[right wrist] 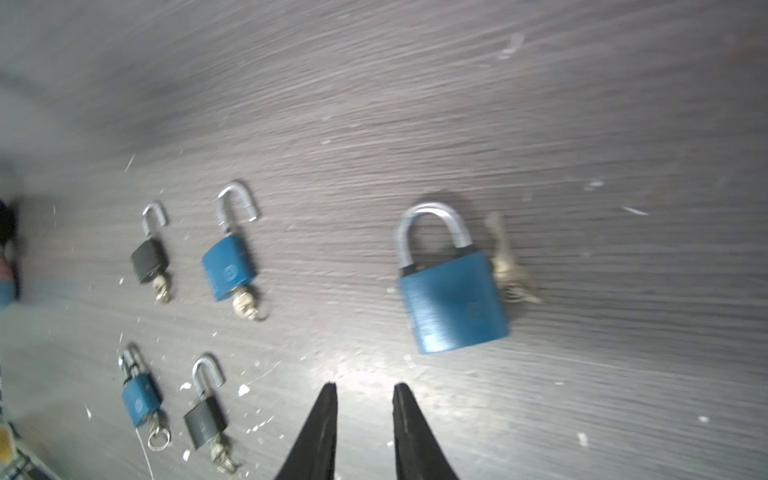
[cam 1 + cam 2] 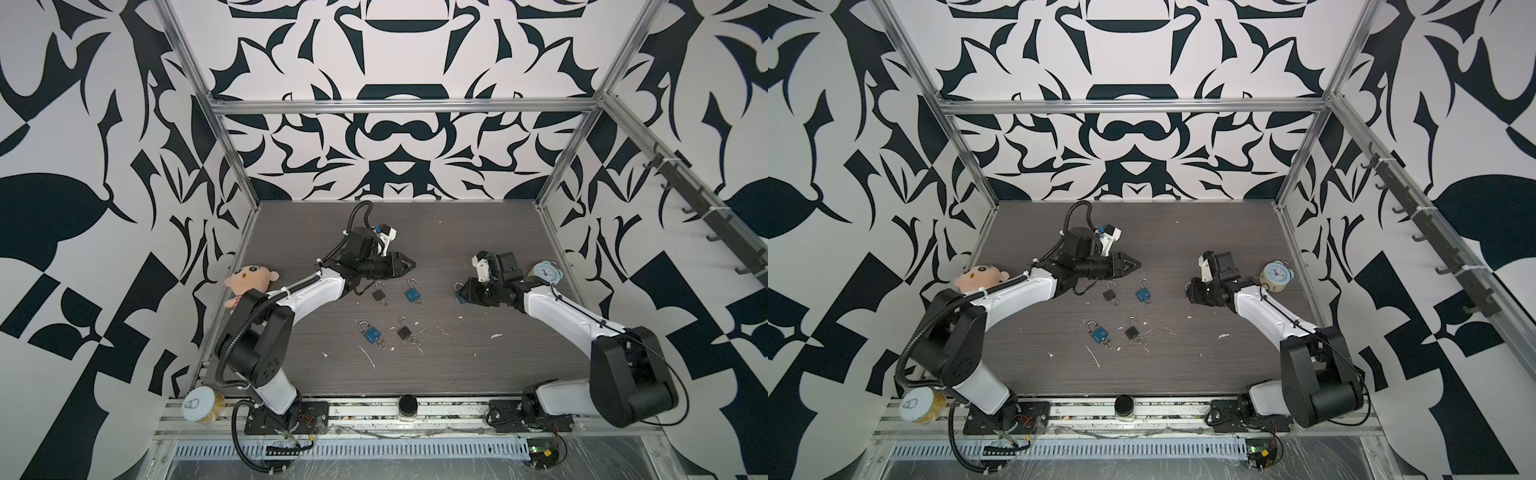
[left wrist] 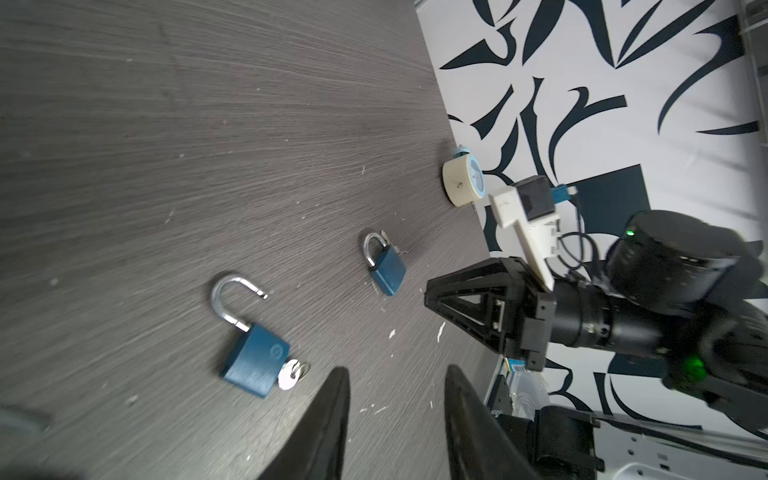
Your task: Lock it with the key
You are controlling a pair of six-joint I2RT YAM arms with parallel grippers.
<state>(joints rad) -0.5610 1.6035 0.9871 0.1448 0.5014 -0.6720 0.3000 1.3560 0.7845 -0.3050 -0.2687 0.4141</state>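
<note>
Right wrist view has the right gripper [image 1: 361, 386] parted and empty just beside a shut blue padlock [image 1: 453, 303], loose keys [image 1: 507, 270] touching its side; 4 more padlocks [image 1: 149, 259] lie well apart. I'd have the left gripper [image 3: 395, 370], parted and empty near the open blue padlock [image 3: 255, 361], pin that body while the shackle [image 3: 232, 295] is pressed squarely home, then turn its key [image 3: 291, 374]. The lidded can [image 2: 195, 404] shows something yellowish; I cannot tell what the dark-capped jar [image 2: 407, 407] holds.

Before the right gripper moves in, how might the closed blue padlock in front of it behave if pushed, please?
The closed blue padlock lies flat on the table, so it would probably slide, not roll. Its shackle and blocky body look rigid, likely heavy for its size. The keys beside it may trail or shift.
</note>
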